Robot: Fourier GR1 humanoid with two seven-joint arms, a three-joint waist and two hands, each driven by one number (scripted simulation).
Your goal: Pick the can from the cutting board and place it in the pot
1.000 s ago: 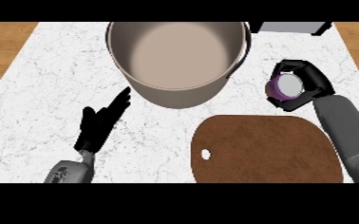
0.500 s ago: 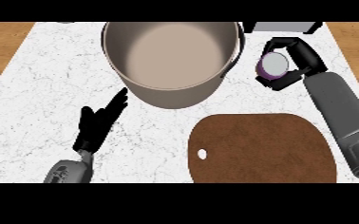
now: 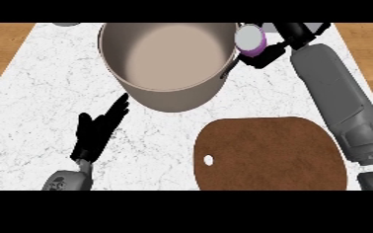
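A purple can [image 3: 250,40] with a pale lid is held by my right hand [image 3: 283,45], fingers curled round it, just at the right rim of the large grey pot [image 3: 167,59]. The can hangs above the counter, touching or nearly touching the pot's rim. The brown cutting board [image 3: 270,154] lies bare at the lower right, under my right forearm. My left hand [image 3: 98,130] rests open at the lower left, fingers pointing toward the pot's near wall.
The white marble counter [image 3: 44,94] ends in wooden strips at the far left and right. A small grey object [image 3: 67,24] peeks in at the top left edge.
My right hand has carried the can up and to the left, from beside the board to the pot's right rim. The left hand has stayed still.
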